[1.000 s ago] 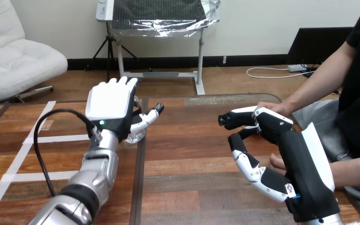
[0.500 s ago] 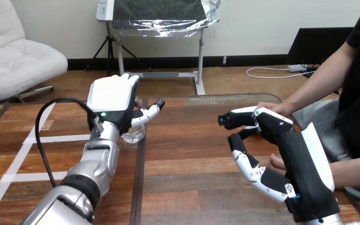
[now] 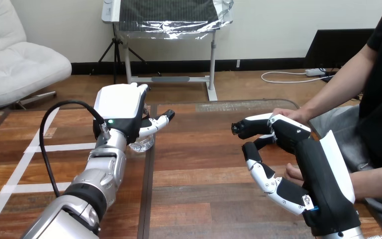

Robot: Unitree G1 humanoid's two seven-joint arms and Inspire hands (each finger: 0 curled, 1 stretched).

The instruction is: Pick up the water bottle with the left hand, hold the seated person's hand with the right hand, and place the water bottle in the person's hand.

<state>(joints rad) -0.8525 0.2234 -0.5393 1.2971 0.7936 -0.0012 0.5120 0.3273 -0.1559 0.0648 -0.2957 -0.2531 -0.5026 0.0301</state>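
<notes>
- covering most of the clear plastic water bottle [image 3: 142, 144], the robot's left hand [image 3: 118, 112] is seen from behind, its white back shell turned to the camera, at about ten o'clock on the brown wooden table [image 3: 199, 169].
- only the bottle's clear lower part is shown, resting on the table at five o'clock of the left hand's back shell; the rest is hidden behind the hand.
- the bottle's long axis cannot be read outright; from the base set on the wood it is judged to stand upright, in line with the raised palm.
- whether the left hand is closed on the bottle cannot be told, since its grasping side is turned away.
- the right hand [image 3: 286, 142] is held at about four o'clock on the table, loosely spread: its fingers are bent but kept apart from the thumb, and nothing is seen between them.
- the person's hand at the view's right [image 3: 289, 114] is found at one o'clock of the right hand, touching it or just behind it; no clasp round it is seen.
- a second hand of the person [image 3: 294, 173] lies just beside the right hand's lower edge, partly hidden.
- the bottle lies well apart from the right hand, at about nine o'clock of it, so the left hand is by far the nearer.
- the pick-up is judged to be the step in hand; a firm wrap round the upright body is called for before any carry toward three o'clock.
</notes>
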